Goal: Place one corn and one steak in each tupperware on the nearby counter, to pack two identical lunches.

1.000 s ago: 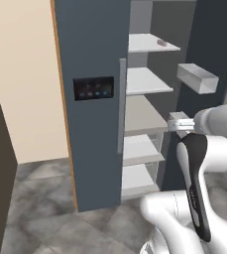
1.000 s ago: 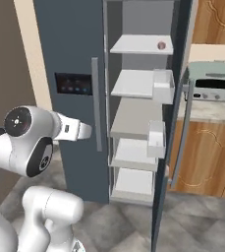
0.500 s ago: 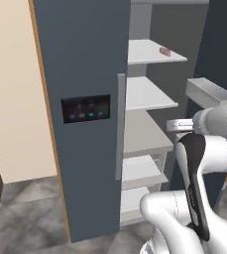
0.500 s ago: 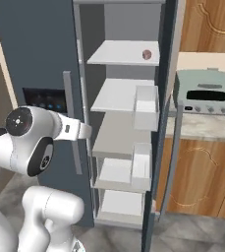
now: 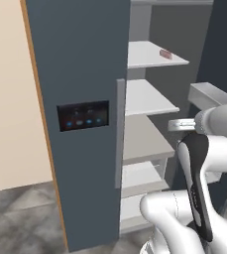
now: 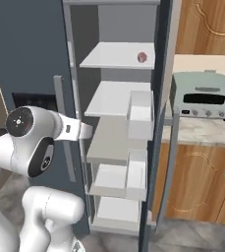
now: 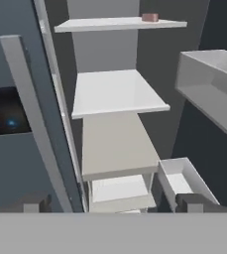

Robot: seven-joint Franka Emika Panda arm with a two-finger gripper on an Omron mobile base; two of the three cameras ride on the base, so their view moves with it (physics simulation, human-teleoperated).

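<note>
One steak (image 6: 142, 57) lies on the top shelf of the open fridge, a small red-pink piece near the shelf's right edge; it also appears as the steak (image 5: 166, 54) and high up as the steak (image 7: 149, 18). My gripper (image 7: 115, 204) is open and holds nothing; it points into the fridge at the level of the middle shelves, well below the steak. Its fingertips (image 7: 34, 203) stand wide apart. The beige counter (image 6: 207, 132) lies right of the fridge over wooden cabinets. The corn, the second steak and the tupperware are out of view.
The fridge's left door (image 5: 83, 115) is closed, with a dark panel and a grey bar handle. The right door (image 6: 159, 98) stands open and carries white bins (image 6: 141, 115). A pale-green toaster oven (image 6: 202, 96) sits on the counter. Bare white shelves (image 7: 116, 92) fill the fridge.
The whole picture has shifted and the fridge now looms larger: the base has driven closer to it. The arm keeps the same pose with the gripper open.
</note>
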